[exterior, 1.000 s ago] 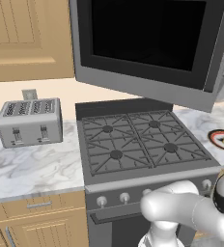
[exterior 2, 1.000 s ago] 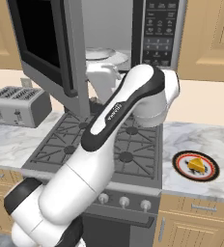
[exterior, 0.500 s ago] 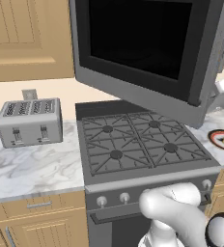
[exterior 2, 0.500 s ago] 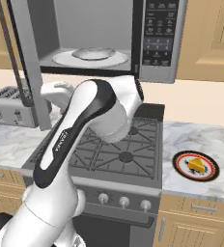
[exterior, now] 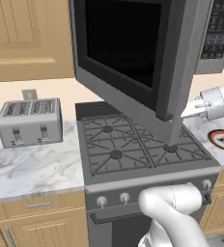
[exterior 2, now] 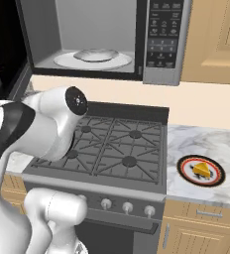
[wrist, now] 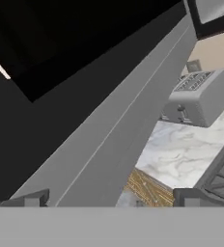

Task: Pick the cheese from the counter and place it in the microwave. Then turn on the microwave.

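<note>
Claw [wrist: 109, 198] stands released and empty, its dark tips up against the swung-out door of the microwave [exterior 2: 94, 37], so the door is open but nothing else of the task is done. Well off from the claw, the cheese [exterior 2: 202, 169] sits on a red-rimmed plate [exterior 2: 185, 171] on the worktop [exterior 2: 206, 144] (pickup, placing, closing and starting all remain). Only the tips show, and the arm hides part of the stove [exterior 2: 122, 149]

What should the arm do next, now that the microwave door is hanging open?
Probably stay at the door and push it wider open. The microwave door stands open with a dish on its white turntable, the cheese sits untouched on the red-rimmed plate right of the stove, and the gripper is open by the door, holding nothing.
</note>
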Controlling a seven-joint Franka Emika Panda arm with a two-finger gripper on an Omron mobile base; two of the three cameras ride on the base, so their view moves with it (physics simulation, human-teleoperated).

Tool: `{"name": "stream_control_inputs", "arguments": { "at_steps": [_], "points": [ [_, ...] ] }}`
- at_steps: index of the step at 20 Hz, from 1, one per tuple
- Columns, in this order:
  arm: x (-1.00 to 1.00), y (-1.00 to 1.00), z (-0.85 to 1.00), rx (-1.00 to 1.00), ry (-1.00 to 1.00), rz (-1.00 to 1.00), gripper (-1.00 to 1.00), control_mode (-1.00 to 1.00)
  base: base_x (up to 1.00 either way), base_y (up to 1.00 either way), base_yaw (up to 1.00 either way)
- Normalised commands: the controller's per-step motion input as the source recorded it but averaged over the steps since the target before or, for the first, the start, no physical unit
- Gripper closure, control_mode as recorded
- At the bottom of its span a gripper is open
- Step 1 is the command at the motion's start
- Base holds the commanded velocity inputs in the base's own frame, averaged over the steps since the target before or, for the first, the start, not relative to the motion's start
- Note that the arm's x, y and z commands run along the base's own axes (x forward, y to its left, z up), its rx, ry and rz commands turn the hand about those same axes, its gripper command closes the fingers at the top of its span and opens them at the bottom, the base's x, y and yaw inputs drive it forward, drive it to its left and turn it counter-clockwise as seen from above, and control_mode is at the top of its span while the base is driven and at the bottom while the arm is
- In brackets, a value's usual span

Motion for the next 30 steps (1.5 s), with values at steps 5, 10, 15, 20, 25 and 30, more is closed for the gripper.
{"name": "stream_control_inputs", "arguments": {
  "at_steps": [5,10,15,20,25,30],
  "points": [
    [0.0,0.52,-0.01,-0.1,-0.15,-0.09,-1.0,-1.0,0.0,0.0,0.0],
    [0.0,0.34,-0.09,-0.09,-0.14,-0.1,-1.0,-1.0,0.0,0.0,0.0],
    [0.0,0.32,-0.12,-0.08,-0.11,-0.11,-1.0,-1.0,0.0,0.0,0.0],
    [0.0,0.32,-0.17,-0.09,-0.09,-0.12,-1.0,-1.0,0.0,0.0,0.0],
    [0.01,-0.02,-0.2,-0.1,-0.13,-0.14,-1.0,-1.0,0.0,0.0,0.0],
    [0.0,-0.4,-0.14,-0.07,-0.12,-0.16,-1.0,-1.0,0.0,0.0,0.0]
  ]
}}
